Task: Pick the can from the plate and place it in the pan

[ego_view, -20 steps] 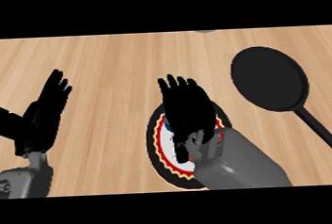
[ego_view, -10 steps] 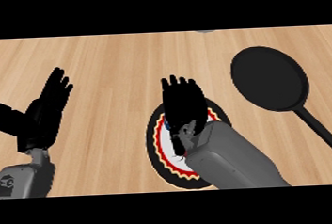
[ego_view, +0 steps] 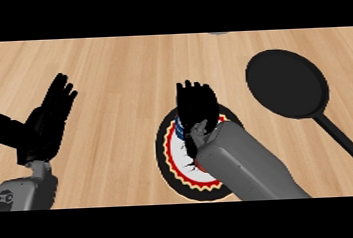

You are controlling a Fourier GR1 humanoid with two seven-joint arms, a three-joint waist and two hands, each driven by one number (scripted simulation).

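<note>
Hovering hand: right hand (ego_view: pixel 196 106) above the plate (ego_view: pixel 174 163), fingers straight and pressed together.
Can: can (ego_view: pixel 180 127) stands on the plate, mostly hidden under the hand.
Pan: pan (ego_view: pixel 286 83) lies toward the surface's (ego_view: pixel 125 68) right edge.
Left hand: left hand (ego_view: pixel 43 124) open, fingers spread, near the left edge.

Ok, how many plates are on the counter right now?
1. The plate lies at lower centre, left of the pan, mostly covered by the right robot hand and forearm. None other shows.
</note>
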